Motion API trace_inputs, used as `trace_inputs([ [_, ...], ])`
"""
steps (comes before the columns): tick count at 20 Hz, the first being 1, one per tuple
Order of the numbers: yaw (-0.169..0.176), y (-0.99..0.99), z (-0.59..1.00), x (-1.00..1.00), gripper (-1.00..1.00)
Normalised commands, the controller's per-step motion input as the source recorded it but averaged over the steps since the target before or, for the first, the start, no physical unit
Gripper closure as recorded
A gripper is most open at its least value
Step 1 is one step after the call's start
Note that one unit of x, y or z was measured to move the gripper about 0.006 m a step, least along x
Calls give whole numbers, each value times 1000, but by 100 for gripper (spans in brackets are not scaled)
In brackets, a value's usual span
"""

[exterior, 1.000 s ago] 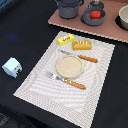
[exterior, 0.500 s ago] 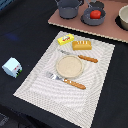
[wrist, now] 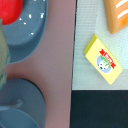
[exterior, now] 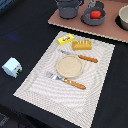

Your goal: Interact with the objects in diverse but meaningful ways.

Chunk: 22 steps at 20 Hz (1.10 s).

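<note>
Taking the round plate [exterior: 69,66] as landmark and reading across the exterior view: the pale carton [exterior: 12,67] stands well off toward that view's left on the dark worktop [exterior: 20,30]. The butter packet [exterior: 66,38] and bread loaf [exterior: 82,45] lie just beyond the plate; the tomato [exterior: 95,14] sits in the frying pan [exterior: 93,19] farther off. The pincer is outside both views, so its opening cannot be told. The wrist view looks straight down on the board's edge, with the tomato in the frying pan at left and the butter packet [wrist: 103,59] at right.

Centre: round tan plate [exterior: 69,66] on striped placemat [exterior: 40,82]. Knife [exterior: 80,56] lies above it, fork [exterior: 66,81] below. Dark tabletop [exterior: 25,30] surrounds.
</note>
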Motion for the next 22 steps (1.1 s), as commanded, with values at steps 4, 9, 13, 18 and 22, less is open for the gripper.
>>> trace_inputs([
  [4,24,-809,-3,-226,-100],
  [9,7,-772,-199,-357,-100],
  [13,8,-642,-386,-522,-100],
  [18,3,-451,-578,-726,-100],
  [22,1,-314,-650,-842,-100],
])
